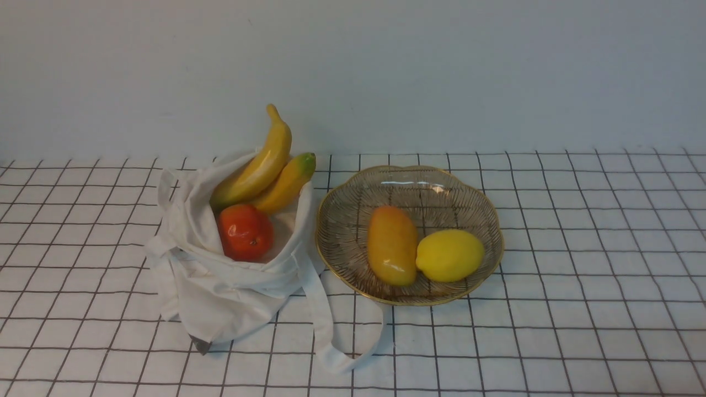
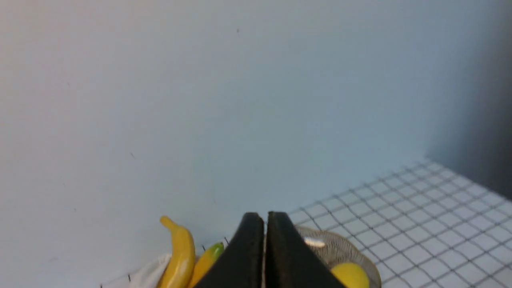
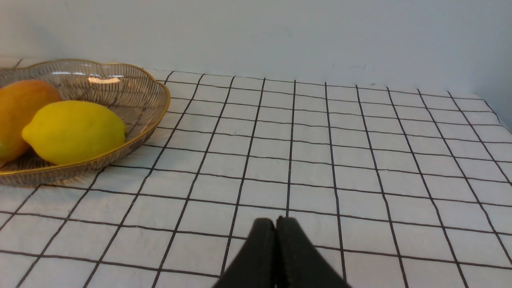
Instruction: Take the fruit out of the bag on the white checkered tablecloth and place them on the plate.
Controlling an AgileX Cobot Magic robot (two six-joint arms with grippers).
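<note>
The white cloth bag [image 1: 220, 286] lies open on the checkered tablecloth [image 1: 579, 248], left of the glass plate [image 1: 342, 220]. Two bananas [image 1: 259, 165] and a round red-orange fruit [image 1: 245, 232] sit in the bag's mouth. The mango [image 1: 391, 245] and the lemon [image 1: 449, 255] lie side by side on the plate. Neither arm shows in the front view. My left gripper [image 2: 265, 218] is shut and empty, raised, with the bananas [image 2: 180, 252] and lemon [image 2: 351, 275] beyond it. My right gripper [image 3: 275, 224] is shut and empty, low over the cloth beside the plate [image 3: 156, 116], which holds the lemon [image 3: 74, 132].
A plain pale wall [image 1: 441, 71] stands right behind the bag and plate. A long strap handle [image 1: 331, 331] of the bag loops over the cloth toward the front, beside the plate's near rim.
</note>
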